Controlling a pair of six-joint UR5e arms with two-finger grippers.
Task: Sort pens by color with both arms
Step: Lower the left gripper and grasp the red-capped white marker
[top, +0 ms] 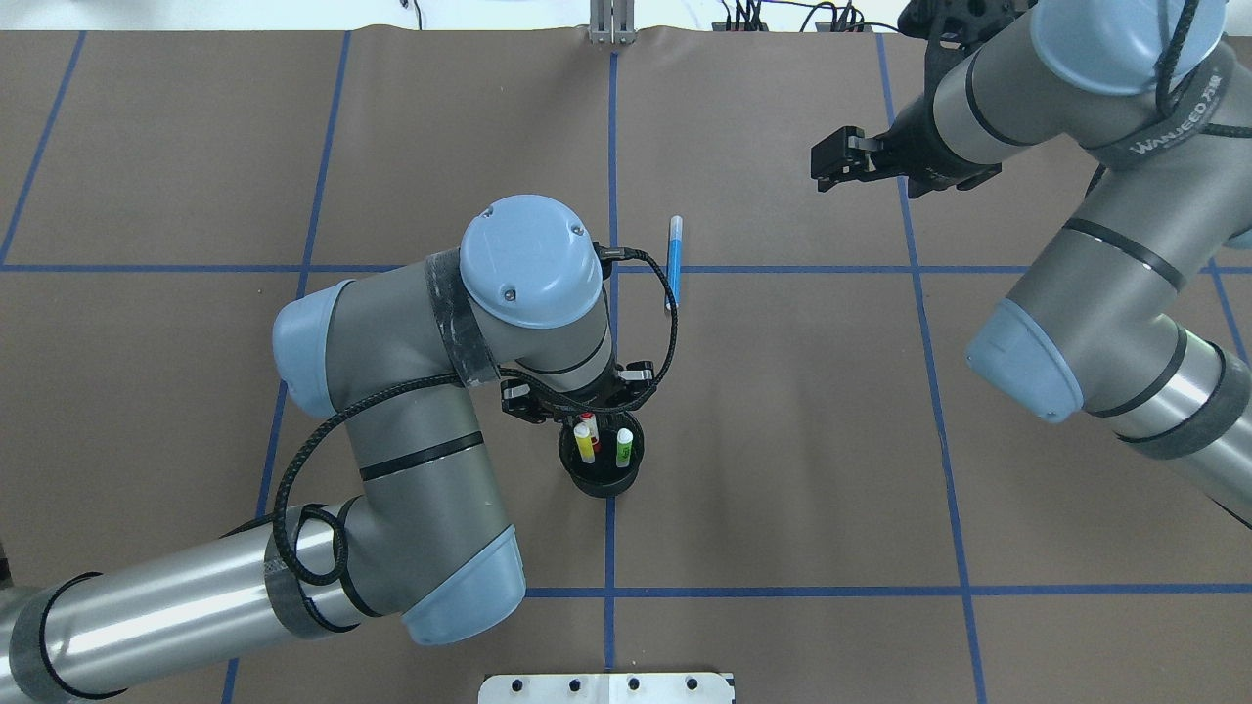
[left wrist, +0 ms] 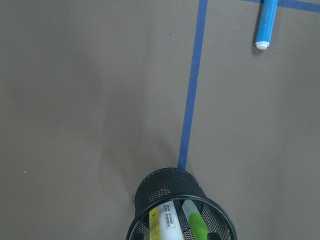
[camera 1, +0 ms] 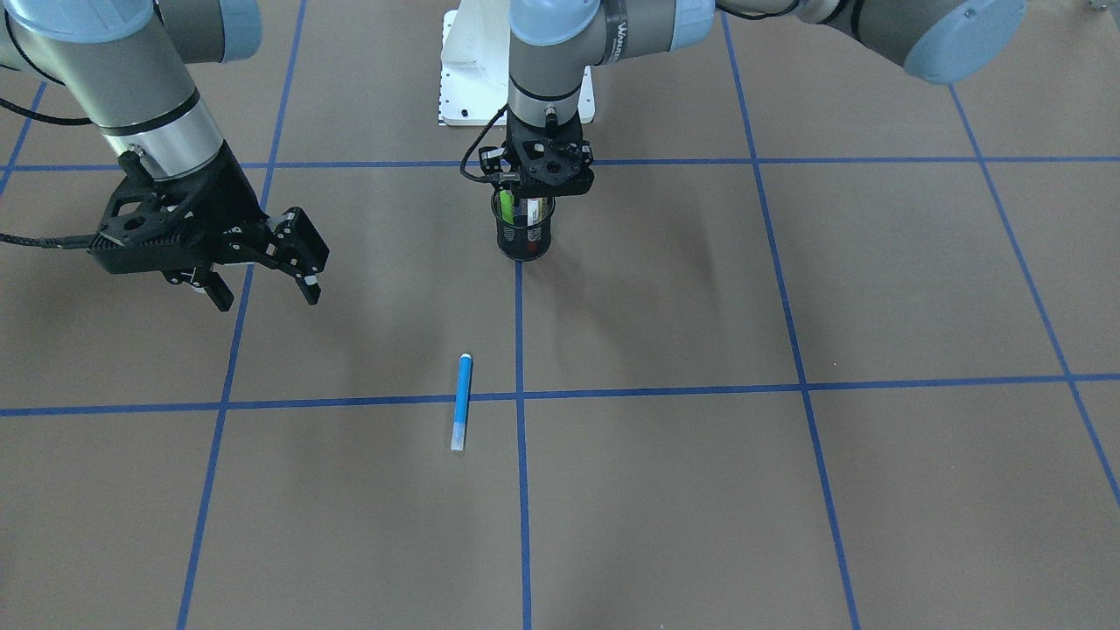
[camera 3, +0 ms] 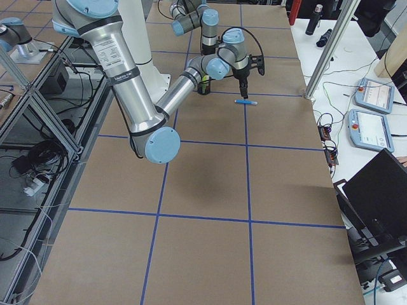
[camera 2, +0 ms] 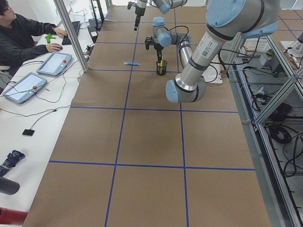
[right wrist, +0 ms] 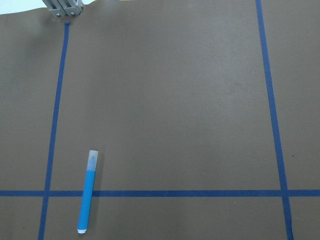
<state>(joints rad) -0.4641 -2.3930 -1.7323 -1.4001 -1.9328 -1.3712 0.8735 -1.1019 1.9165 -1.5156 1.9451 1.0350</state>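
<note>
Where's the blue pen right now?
In the front-facing view the blue pen lies flat on the table across a blue tape line, just left of centre, apart from the black mesh cup.

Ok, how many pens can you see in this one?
4. The blue pen lies on the table. Three stand in the black mesh cup: a yellow pen, a lime green pen and a white pen with red cap. The left hand above the cup may hide more.

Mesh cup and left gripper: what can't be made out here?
- Left gripper: about half open, but tips unclear. Its own body hides the tips in the front-facing view, and the left arm covers it overhead.
- Red-capped pen: only the cap shows overhead.
- Mesh cup: cut off by the left wrist view's bottom edge.
- Side views: cup contents too small.
</note>
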